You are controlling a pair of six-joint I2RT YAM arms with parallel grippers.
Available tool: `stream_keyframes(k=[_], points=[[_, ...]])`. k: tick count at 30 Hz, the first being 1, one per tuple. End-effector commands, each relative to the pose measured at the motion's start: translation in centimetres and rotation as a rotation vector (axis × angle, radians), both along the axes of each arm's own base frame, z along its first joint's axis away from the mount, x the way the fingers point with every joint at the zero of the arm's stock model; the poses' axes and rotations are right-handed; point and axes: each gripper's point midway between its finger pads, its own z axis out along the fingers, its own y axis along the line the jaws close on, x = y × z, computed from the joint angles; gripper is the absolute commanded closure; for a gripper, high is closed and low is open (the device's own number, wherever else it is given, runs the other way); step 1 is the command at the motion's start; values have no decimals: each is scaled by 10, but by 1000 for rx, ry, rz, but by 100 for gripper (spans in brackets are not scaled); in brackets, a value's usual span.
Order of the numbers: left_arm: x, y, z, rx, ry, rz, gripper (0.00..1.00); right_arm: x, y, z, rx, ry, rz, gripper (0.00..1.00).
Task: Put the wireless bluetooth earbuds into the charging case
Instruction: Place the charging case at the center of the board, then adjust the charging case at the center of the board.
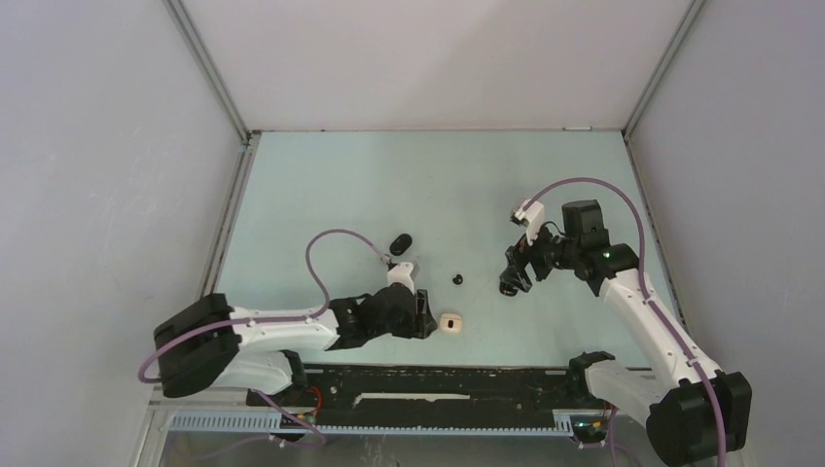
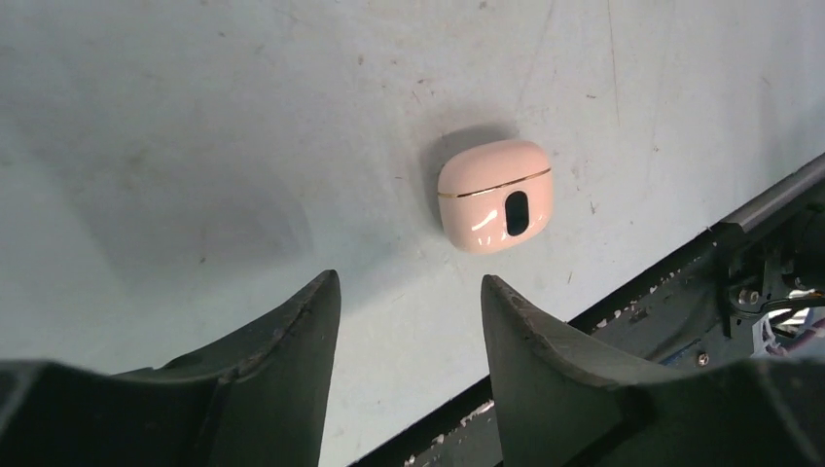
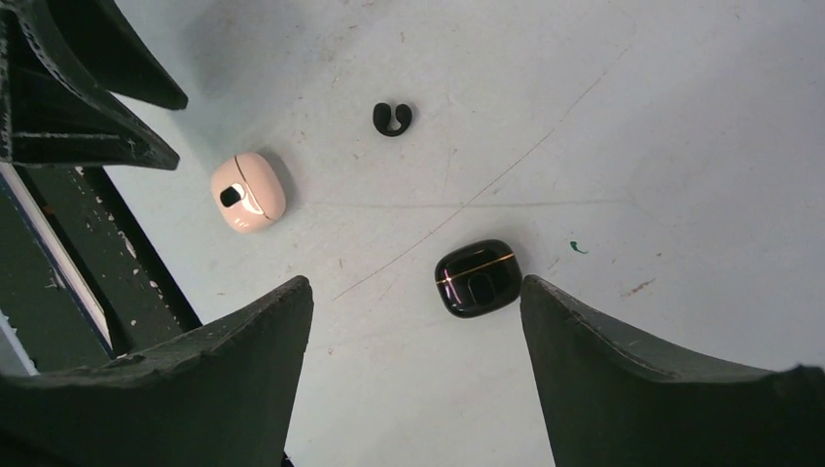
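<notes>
**Both end effectors open; one black earbud loose on the counter**

A tiny black C-shaped plastic earbud (image 3: 392, 118) lies bare on the pale blue-green counter (image 1: 331, 185). It is outside any case, between the two arms and apart from both. The counter's surface is matt, scuffed with fine scratches and dark specks.

Just ahead of the left end effector (image 2: 409, 282) sits a glossy pinkish-cream pebble-shaped charging case (image 2: 496, 195). Its lid is shut, and it has a thin gold seam line and a dark oval mark on its front. The left end effector's dark wedge-shaped fingers stand apart with nothing between them, clear of the case.

The right end effector (image 3: 416, 282) is spread wide and holds nothing. Its wrist view shows a glossy black rounded case (image 3: 477, 278), shut along a gold seam, lying on the counter between the finger tips.

A further small black oval object (image 1: 399, 240) rests beyond the left wrist, too small to make out. A black metal rail (image 1: 438, 384) runs along the counter's near edge, near the cream case.
</notes>
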Motion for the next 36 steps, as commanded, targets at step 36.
stream_keyframes(k=[36], points=[[154,120,113,339,-468,300,21,-6,14,-12,-33,-15,99,18]])
